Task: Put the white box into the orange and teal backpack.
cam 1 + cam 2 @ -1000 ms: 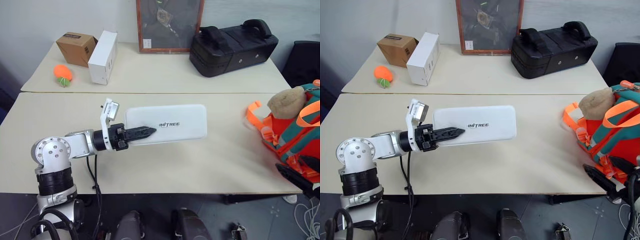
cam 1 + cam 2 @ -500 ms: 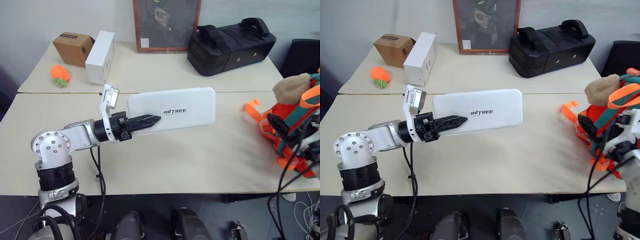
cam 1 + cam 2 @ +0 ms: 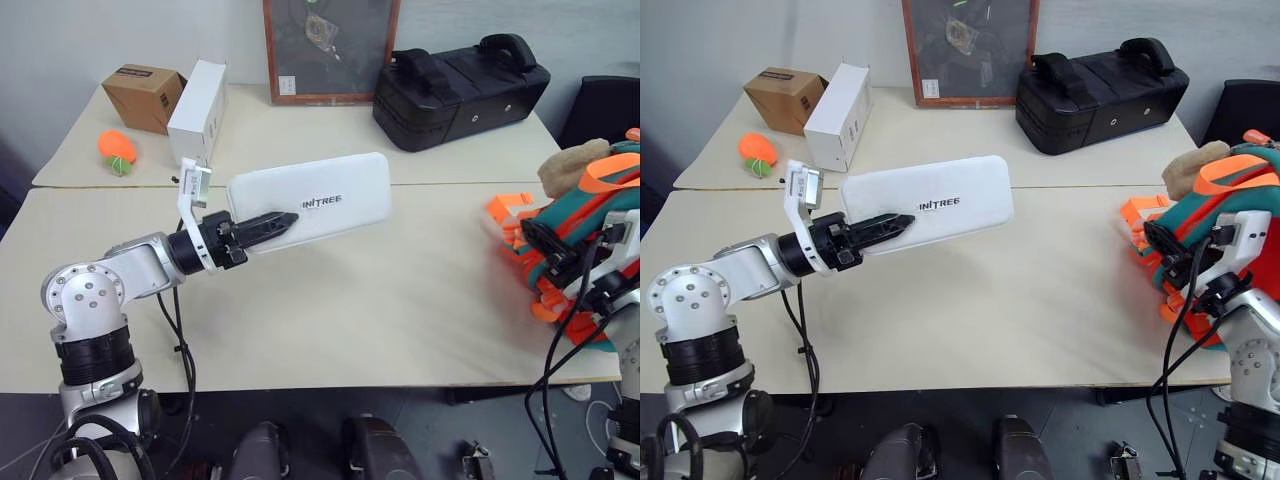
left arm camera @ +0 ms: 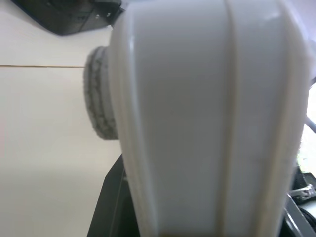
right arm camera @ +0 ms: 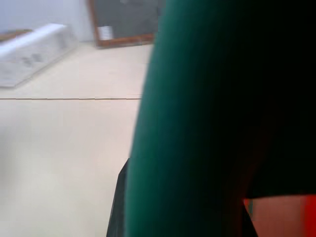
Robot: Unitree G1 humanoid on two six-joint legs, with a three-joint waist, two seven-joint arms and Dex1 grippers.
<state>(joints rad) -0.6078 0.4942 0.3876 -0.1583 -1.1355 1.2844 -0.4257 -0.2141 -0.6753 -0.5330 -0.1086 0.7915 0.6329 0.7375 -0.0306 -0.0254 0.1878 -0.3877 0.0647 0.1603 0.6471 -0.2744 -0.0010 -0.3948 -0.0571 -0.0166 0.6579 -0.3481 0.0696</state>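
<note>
Left claw (image 3: pixel 262 226) pinching the white box (image 3: pixel 310 209) at its short left end, 1 black finger lying across the top face; box held off the near desk (image 3: pixel 380 320), roughly flat, long axis running left to right, grey lettering facing up. Left wrist view has the box's rounded white edge (image 4: pixel 207 118) close against the lens. The orange and teal backpack (image 3: pixel 590 230) sits at the right edge of the near desk, well apart from the box, tan plush bear (image 3: pixel 570 165) on its upper side, orange straps spilling toward the desk centre. Right claw (image 3: pixel 1165 250) is at the backpack's front, against the teal and orange fabric; right wrist view shows teal shell (image 5: pixel 197 123) pressed close. Whether its fingers are pressed together or gripping fabric, cannot tell. Far desk (image 3: pixel 300 140) carries a black hard case (image 3: pixel 460 90) at right, a framed picture (image 3: pixel 325 50) leaning on the wall, a white carton (image 3: pixel 197 110) upright, a brown cardboard box (image 3: pixel 143 97) beside it, and an orange toy (image 3: pixel 117 150) near the left edge.
</note>
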